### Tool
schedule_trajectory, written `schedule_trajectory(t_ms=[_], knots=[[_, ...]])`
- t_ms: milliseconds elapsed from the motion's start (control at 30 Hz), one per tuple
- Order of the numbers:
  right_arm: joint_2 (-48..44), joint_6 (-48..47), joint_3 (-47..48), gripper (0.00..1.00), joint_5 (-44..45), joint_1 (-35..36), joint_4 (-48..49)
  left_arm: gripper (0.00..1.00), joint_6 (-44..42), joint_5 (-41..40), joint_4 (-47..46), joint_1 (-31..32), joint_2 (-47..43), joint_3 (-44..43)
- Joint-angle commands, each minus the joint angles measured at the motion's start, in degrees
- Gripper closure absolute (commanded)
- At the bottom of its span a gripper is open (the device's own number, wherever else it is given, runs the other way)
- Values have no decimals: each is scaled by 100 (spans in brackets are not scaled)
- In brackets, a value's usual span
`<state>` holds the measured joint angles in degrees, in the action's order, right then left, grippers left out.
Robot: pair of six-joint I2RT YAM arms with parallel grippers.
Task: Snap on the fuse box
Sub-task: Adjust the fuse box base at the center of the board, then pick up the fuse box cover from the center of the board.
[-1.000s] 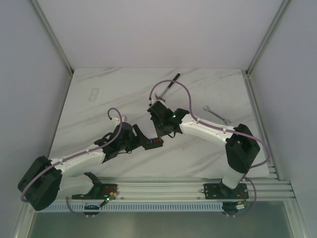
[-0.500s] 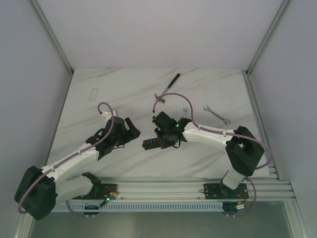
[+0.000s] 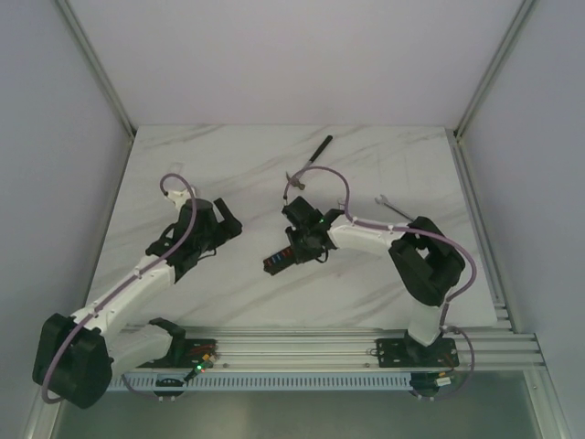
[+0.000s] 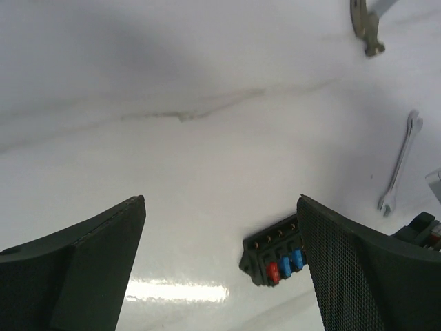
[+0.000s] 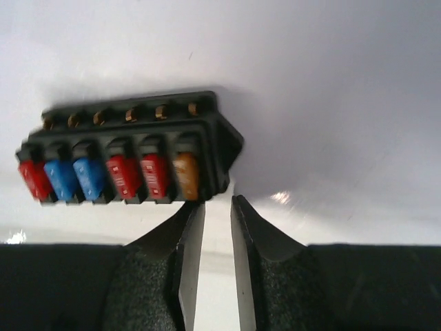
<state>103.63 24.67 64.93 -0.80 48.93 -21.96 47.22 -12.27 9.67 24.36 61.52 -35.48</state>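
The fuse box point(image 3: 277, 261) is a small black box with a row of red, blue and orange fuses, lying on the white marble table. In the right wrist view it point(image 5: 131, 155) lies just beyond my fingertips, fuses facing me. My right gripper point(image 3: 297, 245) point(image 5: 217, 203) is nearly shut with only a thin gap and nothing in it, its tips at the box's orange-fuse end. My left gripper point(image 3: 227, 223) point(image 4: 220, 207) is wide open and empty, well left of the box. Its right finger partly hides the box point(image 4: 274, 258).
A hammer point(image 3: 314, 154) lies at the back centre, its head also in the left wrist view point(image 4: 365, 24). A wrench point(image 3: 399, 210) lies at the right. A small wrench point(image 4: 400, 165) lies near the right arm. Aluminium rails run along the near edge point(image 3: 302, 343).
My left gripper has drawn back to the left, away from the fuse box, and stands open. My right gripper has swung down to the box's right end.
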Motion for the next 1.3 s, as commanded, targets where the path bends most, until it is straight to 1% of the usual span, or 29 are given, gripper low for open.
schedule_trajectory(t_ms=[0, 200, 300, 400, 500, 567, 633, 700, 800, 867, 1000, 1067, 1167, 1267], knots=[[376, -503, 498, 70, -18, -352, 379, 0, -464, -253, 103, -319, 208, -448], [1013, -948, 1206, 69, -594, -552, 679, 0, -831, -300, 136, -792, 739, -1037], [1062, -1026, 1262, 66, -630, -664, 849, 0, -1159, -527, 178, -1057, 983, -1325], [688, -1026, 948, 55, -651, -945, 1139, 0, -1619, -730, 187, -1435, 1345, -1777], [223, -1095, 488, 42, -636, -1309, 1437, 2, -2115, -1250, 151, -1788, 1849, -2184], [-92, -1149, 209, 35, -543, -1526, 1582, 4, -2453, -1355, 149, -2077, 2429, -2559], [-363, -1180, -110, 25, -487, -1757, 1723, 5, -2758, -1224, 105, -2317, 2877, -2957], [-571, -1183, -329, 19, -489, -1913, 1858, 6, -3089, -1049, 79, -2512, 3343, -3400], [-752, -1168, -566, 11, -538, -2064, 2041, 10, -3451, -614, 83, -2783, 4053, -4027], [-782, -1166, -621, 1, -564, -2123, 2079, 12, -3723, -314, 83, -2942, 4464, -4377], [-798, -1183, -698, 0, -577, -2220, 2107, 12, -4031, 507, 91, -3228, 5199, -4973], [-807, -1191, -723, 0, -577, -2271, 2107, 15, -4143, 849, 102, -3358, 5597, -5214], [-848, -1213, -757, 0, -564, -2321, 2100, 18, -4247, 1176, 135, -3511, 6006, -5555], [-840, -1211, -758, 0, -563, -2371, 2079, 23, -4333, 1556, 218, -3608, 6342, -5855]])
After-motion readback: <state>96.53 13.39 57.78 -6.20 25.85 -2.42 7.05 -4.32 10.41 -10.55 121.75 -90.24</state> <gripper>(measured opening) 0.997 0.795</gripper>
